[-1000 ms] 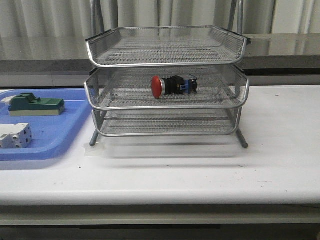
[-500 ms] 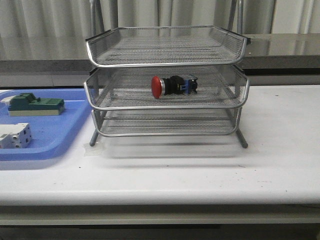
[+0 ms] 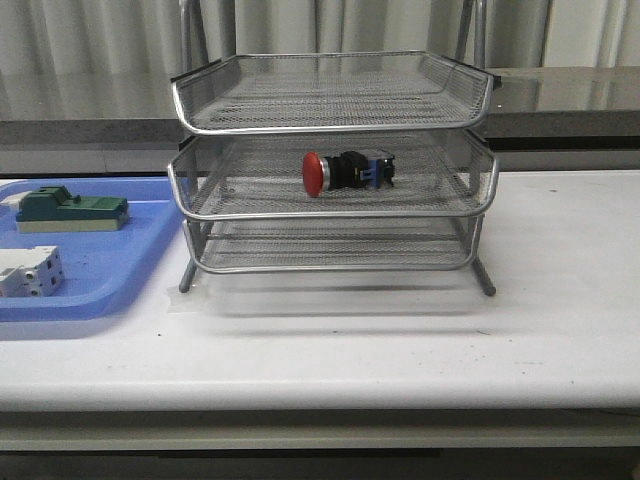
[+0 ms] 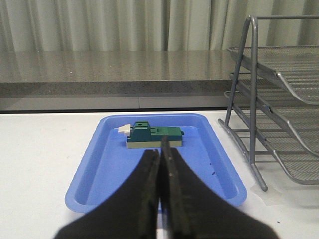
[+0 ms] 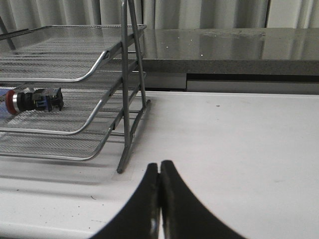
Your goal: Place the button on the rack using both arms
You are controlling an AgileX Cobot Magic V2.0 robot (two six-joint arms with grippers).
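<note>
One white table [image 3: 560, 330], curtained backdrop [image 3: 330, 25]

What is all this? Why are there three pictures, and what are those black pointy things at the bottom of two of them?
It's a robot with two arms, and each picture comes from a different camera. The front view looks over a white table. On it stands a silver wire rack with three shelves. A button with a red head lies on the middle shelf. Beside the rack is a blue tray holding a green block and a white block.

The other two cameras ride on the robot's wrists. The black pointy things are its pinchers: the left gripper and the right gripper. Both are closed and holding nothing.
</note>
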